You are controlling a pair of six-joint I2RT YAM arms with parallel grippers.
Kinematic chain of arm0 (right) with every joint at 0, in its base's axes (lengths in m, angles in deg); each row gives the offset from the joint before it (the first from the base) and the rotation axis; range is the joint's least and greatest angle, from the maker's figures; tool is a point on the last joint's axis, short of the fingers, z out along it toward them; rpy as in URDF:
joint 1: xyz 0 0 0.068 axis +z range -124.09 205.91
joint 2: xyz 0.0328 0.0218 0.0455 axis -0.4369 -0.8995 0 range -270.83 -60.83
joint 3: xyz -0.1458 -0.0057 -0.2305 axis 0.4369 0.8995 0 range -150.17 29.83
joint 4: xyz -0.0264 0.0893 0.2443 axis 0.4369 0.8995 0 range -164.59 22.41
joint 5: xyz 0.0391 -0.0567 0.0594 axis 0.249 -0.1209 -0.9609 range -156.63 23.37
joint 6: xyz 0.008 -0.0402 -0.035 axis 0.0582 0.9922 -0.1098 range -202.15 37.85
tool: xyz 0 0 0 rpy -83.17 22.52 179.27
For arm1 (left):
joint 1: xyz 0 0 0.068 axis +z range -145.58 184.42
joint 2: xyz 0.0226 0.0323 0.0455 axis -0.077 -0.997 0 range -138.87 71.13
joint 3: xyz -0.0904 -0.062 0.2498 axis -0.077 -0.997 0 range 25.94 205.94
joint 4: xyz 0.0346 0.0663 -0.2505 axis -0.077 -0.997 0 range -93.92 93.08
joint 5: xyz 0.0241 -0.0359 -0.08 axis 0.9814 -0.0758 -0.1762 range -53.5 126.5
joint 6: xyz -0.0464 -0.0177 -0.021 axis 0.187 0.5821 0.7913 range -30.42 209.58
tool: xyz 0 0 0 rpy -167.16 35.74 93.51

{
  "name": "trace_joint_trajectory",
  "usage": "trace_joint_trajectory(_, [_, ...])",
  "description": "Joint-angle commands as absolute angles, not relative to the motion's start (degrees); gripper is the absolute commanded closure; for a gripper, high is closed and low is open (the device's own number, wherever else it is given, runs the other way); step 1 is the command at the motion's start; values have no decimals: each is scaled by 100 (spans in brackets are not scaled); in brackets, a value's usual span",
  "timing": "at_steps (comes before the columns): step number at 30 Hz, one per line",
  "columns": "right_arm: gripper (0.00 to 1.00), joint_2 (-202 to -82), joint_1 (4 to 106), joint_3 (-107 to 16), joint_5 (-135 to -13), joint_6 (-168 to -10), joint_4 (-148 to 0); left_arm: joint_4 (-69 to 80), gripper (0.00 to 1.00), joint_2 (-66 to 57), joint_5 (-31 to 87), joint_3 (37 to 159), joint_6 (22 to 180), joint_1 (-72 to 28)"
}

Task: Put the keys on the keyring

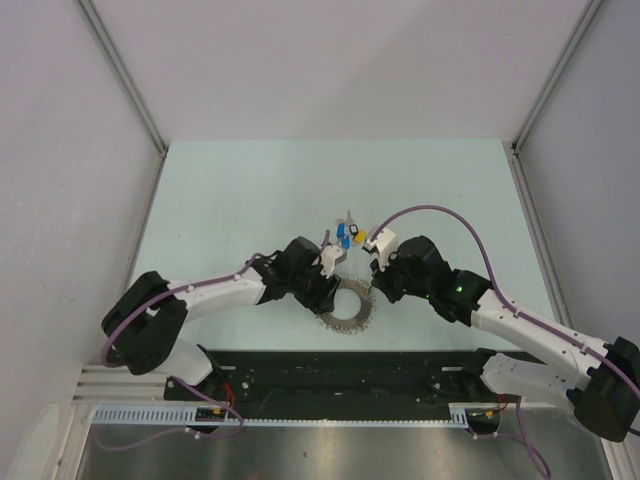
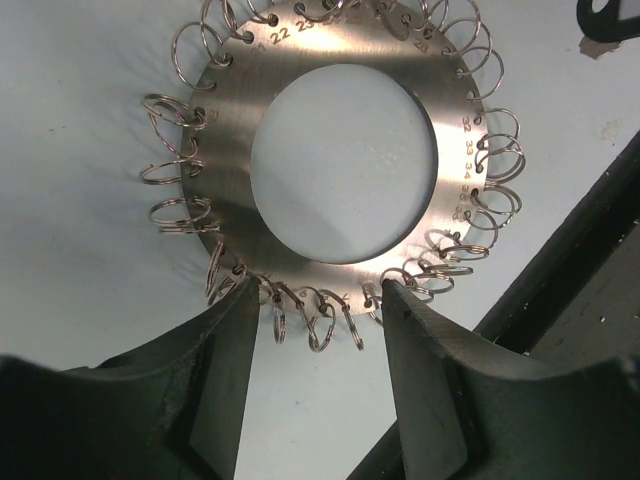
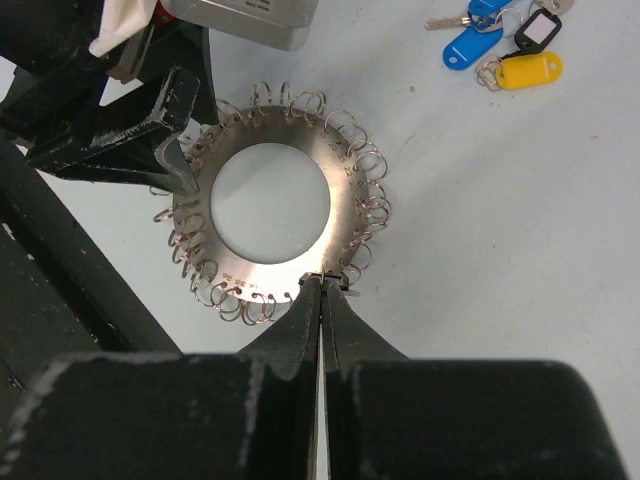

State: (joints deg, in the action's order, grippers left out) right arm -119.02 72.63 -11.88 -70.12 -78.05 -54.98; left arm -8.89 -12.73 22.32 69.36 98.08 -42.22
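A: Starting on the left side, what does the left gripper [image 2: 312,300] show?

B: Its two fingers [image 2: 225,350] stand apart, roughly half spread, with nothing clamped between them. The tips sit at the near edge of the keyring [image 2: 225,130], one on each side of a few of the small wire loops [image 2: 318,325] on its rim (whether the tips actually touch the metal I cannot tell).

A: And the keyring itself?

B: It lies on the pale table [image 1: 220,200], close to the table's near edge and between the two grippers. It is a silvery disc with a round open centre. Numbers are stamped on its face and wire loops are threaded all round its edge.

A: Where are the keys [image 1: 348,236]?

B: On the table just beyond the keyring, apart from it, with none of them on it. The right wrist view shows a blue tag [image 3: 470,48], a yellow tag [image 3: 528,70] and a black-rimmed oval tag [image 3: 538,30] lying together in one small cluster.

A: Then the right gripper [image 3: 322,282]?

B: Its fingers are pressed together, with only a hairline between them. The tips hover above the keyring's rim on the side nearest that wrist camera. Whether they pinch anything is too small to tell.
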Motion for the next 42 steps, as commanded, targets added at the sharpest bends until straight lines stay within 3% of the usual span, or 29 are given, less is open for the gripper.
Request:
trace_joint_trajectory(1, [100, -11822, 7284, -1315, -6900, -7819, -5526, -1054, 42, -1369, 2322, 7243, 9679, -4287])
trace_joint_trajectory(20, [100, -11831, 7275, -1271, -6874, -7802, -5552, -2047, 40, -693, 2839, 7577, 9882, -4384])
trace_joint_trajectory(31, [100, -11743, 7293, -1227, -6856, -7819, -5570, -1696, 63, -648, 2903, 7410, 8776, -3865])
trace_joint_trajectory(42, [100, -11664, 7284, -1200, -6847, -7828, -5570, -2056, 70, -1114, 2349, 7428, 7992, -3839])
